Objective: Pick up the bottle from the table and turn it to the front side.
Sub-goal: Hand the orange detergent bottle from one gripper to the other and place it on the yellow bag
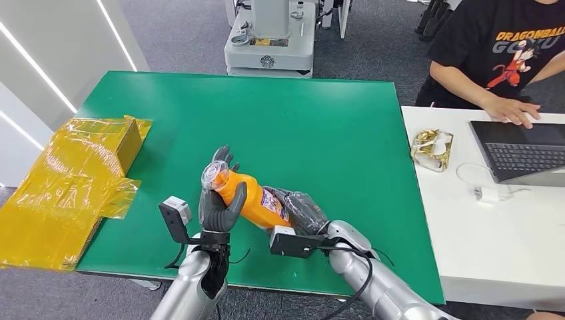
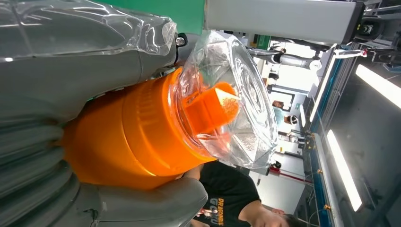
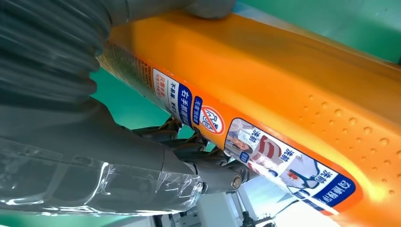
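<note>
1. Orange bottle (image 1: pixel 256 200): lifted clear of the green table (image 1: pixel 320 120), over its near edge. It is held between both hands.

2. Long axis: tilted. The clear cap (image 1: pixel 214 176) points up and toward the robot's left, and the base slants down toward the right.

3. Left hand (image 1: pixel 220 203): closed around the bottle's shoulder just below the cap. In the left wrist view the thumb (image 2: pixel 142 208) and the fingers (image 2: pixel 71 71) press on opposite sides of the orange body.

4. Right hand (image 1: pixel 303 212): wrapped around the lower part of the bottle. The right wrist view shows the fingers (image 3: pixel 156 165) under the bottle and the label (image 3: pixel 265 151) running along its side.

5. Governing relation: both hands touch the bottle, so neither is nearer. The left holds the cap end and the right holds the base end. Turning to the front side would probably be a roll about this long axis, with one hand easing while the other turns.

6. Label: partly visible from the head view, facing up and to the right. Which face counts as the front cannot be told.

7. Containers: a yellow wrapped box (image 1: pixel 100 143) at the table's left edge, contents hidden, and a gold packet (image 1: pixel 432 148) on the white desk (image 1: pixel 506 227).
</note>
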